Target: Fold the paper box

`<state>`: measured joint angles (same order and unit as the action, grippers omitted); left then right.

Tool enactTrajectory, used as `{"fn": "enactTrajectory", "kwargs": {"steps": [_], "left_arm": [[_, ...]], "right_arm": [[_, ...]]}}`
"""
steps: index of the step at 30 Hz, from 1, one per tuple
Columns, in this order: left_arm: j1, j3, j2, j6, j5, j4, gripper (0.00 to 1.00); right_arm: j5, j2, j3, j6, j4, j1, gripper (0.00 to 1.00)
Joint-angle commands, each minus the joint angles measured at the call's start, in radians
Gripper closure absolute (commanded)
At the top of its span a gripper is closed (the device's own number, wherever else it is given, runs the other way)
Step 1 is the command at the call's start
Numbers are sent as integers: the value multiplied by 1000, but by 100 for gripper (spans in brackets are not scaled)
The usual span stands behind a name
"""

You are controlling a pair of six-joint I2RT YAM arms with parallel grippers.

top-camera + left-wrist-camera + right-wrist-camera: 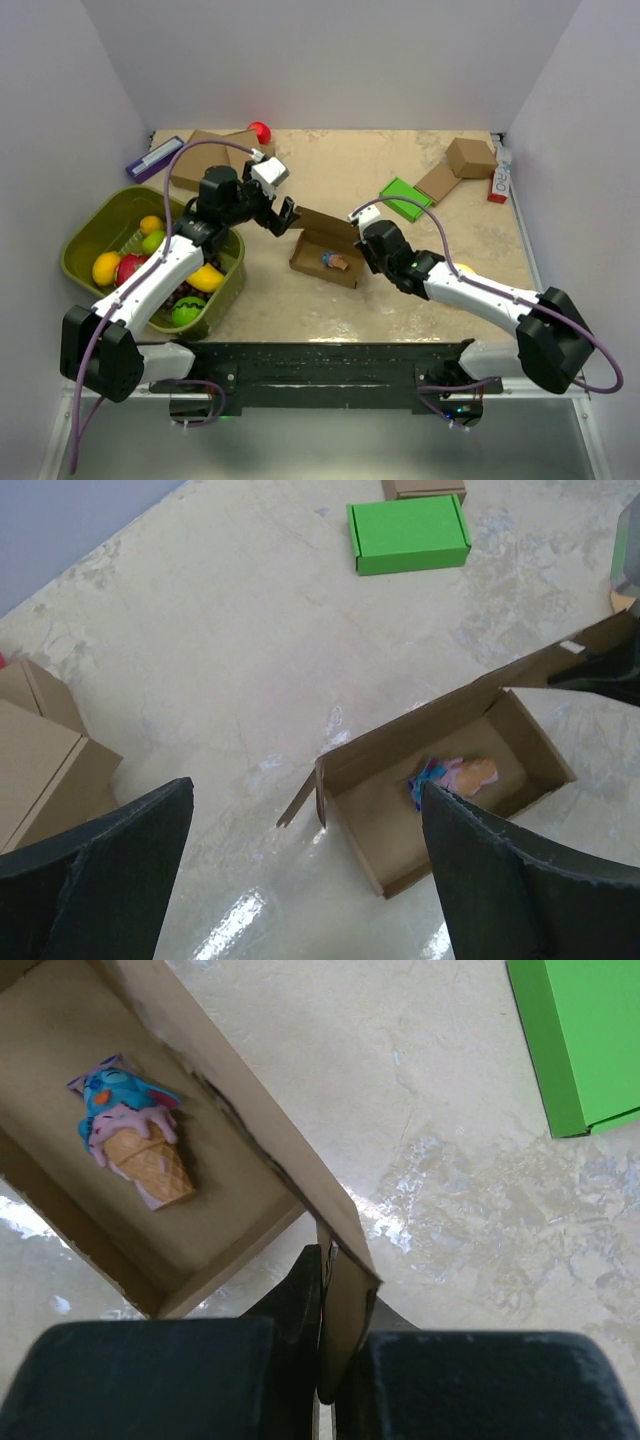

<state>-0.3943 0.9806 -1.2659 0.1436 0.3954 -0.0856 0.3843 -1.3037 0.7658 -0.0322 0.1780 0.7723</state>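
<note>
Right gripper point(335, 1310) fingers, closest to the lens, are clamped tight on a cardboard flap of the paper box point(230, 1200) at its 3 o'clock end. Lying open near the middle of the table point(330, 160), that box has an ice-cream toy point(135, 1145) on its floor. Left gripper point(283, 217) hangs at the box's 10 o'clock with jaws spread wide, gripping nothing, and a green box point(405, 198) sits at 2 o'clock.

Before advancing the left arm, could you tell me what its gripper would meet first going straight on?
Probably the flapped end of the paper box; depth is unclear, so possibly the table beside it.
</note>
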Motion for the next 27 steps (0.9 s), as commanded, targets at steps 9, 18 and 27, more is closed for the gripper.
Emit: {"fn": "enactTrajectory", "kwargs": {"steps": [9, 18, 27], "left_arm": [[14, 47, -107, 47, -50, -65, 0], [12, 67, -177, 39, -30, -97, 8], [-47, 86, -187, -2, -67, -92, 100]], "right_arm": [[-117, 4, -3, 74, -77, -59, 100], [-104, 18, 4, 46, -67, -59, 96], [-75, 6, 10, 40, -84, -65, 89]]}}
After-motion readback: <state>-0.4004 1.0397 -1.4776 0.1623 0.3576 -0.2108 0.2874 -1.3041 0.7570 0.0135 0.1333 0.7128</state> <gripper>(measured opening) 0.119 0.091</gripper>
